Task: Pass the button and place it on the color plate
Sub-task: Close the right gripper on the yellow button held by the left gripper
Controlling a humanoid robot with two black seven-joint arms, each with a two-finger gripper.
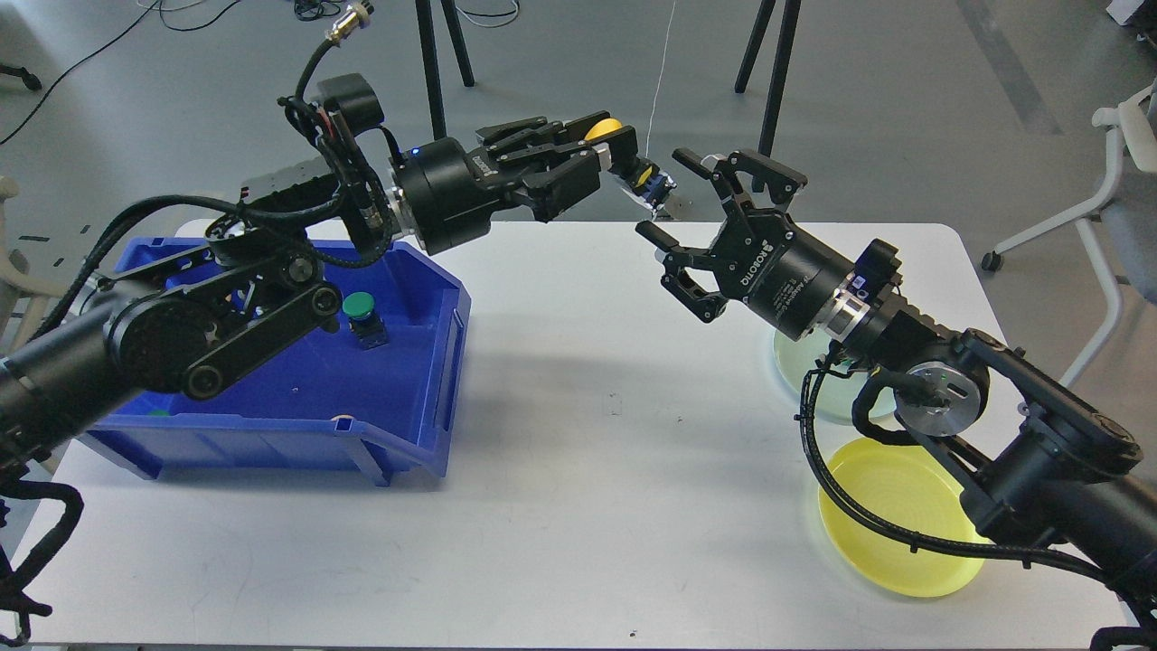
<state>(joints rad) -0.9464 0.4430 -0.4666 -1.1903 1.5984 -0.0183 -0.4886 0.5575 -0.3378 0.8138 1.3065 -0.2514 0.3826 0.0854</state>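
Note:
My left gripper (622, 152) is shut on a yellow button (644, 174), held in the air above the table's far edge, with its blue and silver base pointing right. My right gripper (671, 194) is open, its jaws spread wide just right of and below the button's base, apart from it. The yellow plate (890, 529) lies at the front right. A pale green plate (800, 366) lies behind it, partly hidden by my right arm.
A blue bin (434, 398) stands on the left of the white table (578, 506), under my left arm, with a green button (362, 309) inside. Tripod legs (434, 63) stand on the floor behind the table. A chair (1121, 181) is at the far right.

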